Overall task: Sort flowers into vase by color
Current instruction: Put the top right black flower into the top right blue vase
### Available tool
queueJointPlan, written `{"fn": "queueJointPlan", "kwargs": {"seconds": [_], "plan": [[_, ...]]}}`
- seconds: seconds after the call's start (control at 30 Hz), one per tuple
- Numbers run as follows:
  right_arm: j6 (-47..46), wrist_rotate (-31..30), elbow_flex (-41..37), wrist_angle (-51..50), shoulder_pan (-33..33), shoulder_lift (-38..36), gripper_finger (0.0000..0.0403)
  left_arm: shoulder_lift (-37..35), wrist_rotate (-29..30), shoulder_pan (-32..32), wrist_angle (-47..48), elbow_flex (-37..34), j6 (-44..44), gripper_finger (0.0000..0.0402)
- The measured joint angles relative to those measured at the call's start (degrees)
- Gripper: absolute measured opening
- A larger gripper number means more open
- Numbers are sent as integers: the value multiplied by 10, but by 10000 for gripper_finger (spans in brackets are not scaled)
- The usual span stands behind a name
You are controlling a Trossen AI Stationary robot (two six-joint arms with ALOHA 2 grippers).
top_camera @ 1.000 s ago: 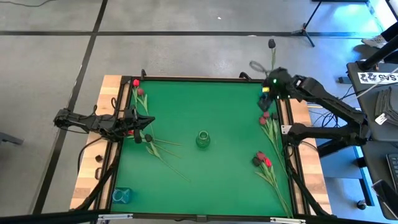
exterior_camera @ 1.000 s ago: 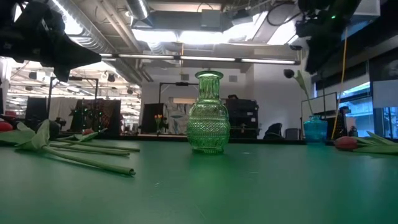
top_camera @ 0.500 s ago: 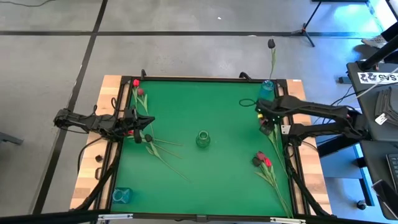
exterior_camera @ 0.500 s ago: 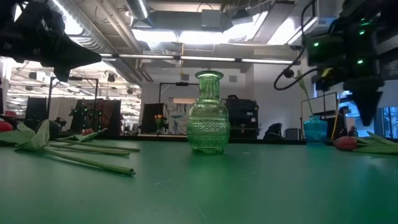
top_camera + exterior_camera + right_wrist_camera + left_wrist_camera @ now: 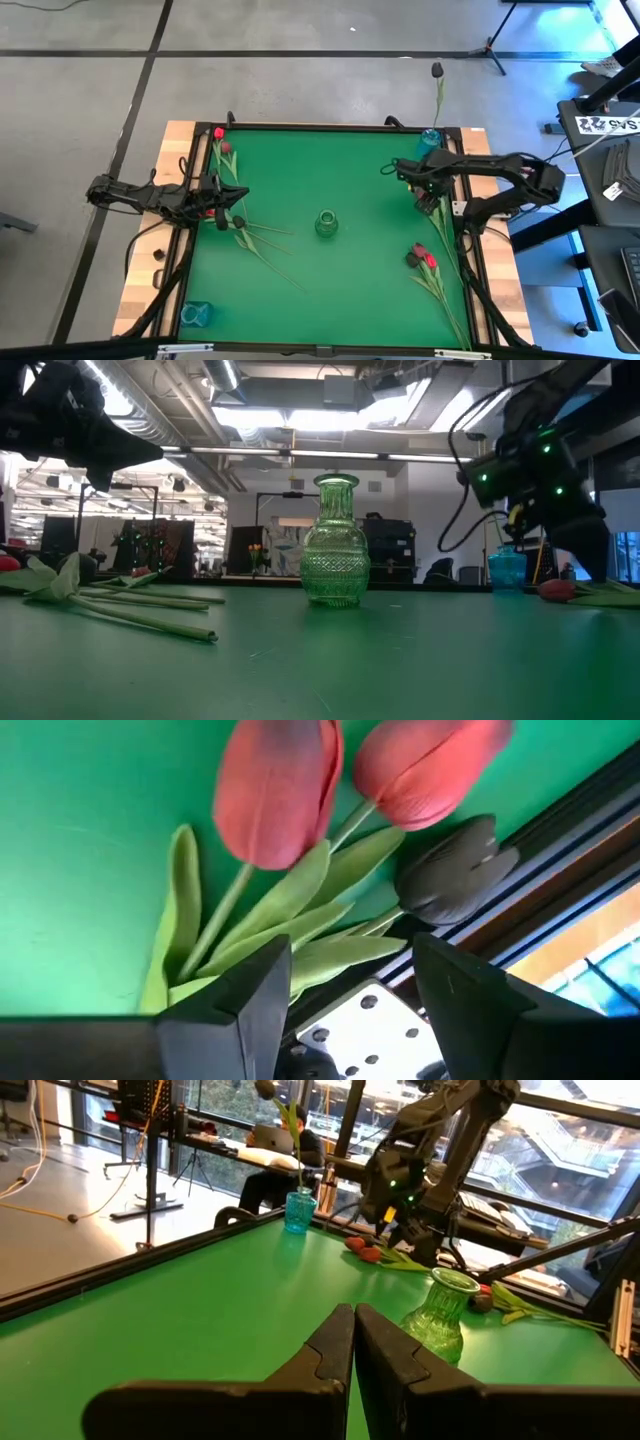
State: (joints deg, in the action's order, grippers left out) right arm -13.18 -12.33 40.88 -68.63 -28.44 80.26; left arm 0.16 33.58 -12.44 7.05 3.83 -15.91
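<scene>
Flowers lie in loose bunches on the green bench, both sides. Right tool spread over two red heads and a black one by the right rail. Left tool pressed together, empty. Green vase mid-bench, blue vase holding one black tulip.

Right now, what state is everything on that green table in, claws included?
Green vase: upright, empty.
Blue vase: upright, one black tulip in it.
Second blue vase: at the near left corner.
Other tulips: lying flat.
Left claw: shut, empty.
Right claw: open above three tulips.
</scene>
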Motion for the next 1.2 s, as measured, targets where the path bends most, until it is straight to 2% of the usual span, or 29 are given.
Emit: {"fn": "queueJointPlan", "kwargs": {"seconds": [0.13,0.23,0.37,0.6,0.7,1.0,1.2], "plan": [[0,-2,0,0,-24,45,203,0,0,0,0,0,0,11],[0,-3,0,0,-47,72,179,0,0,0,0,0,0,11],[1,-4,0,-1,-67,98,132,0,0,0,0,0,0,11],[1,-5,10,-28,-52,103,36,0,0,0,0,0,0,11],[-3,-10,29,-57,-32,98,7,0,0,0,0,0,0,11],[-43,35,104,-63,97,61,3,0,0,0,0,0,0,11],[-70,41,170,-63,187,53,8,0,0,0,0,0,0,11]]}}
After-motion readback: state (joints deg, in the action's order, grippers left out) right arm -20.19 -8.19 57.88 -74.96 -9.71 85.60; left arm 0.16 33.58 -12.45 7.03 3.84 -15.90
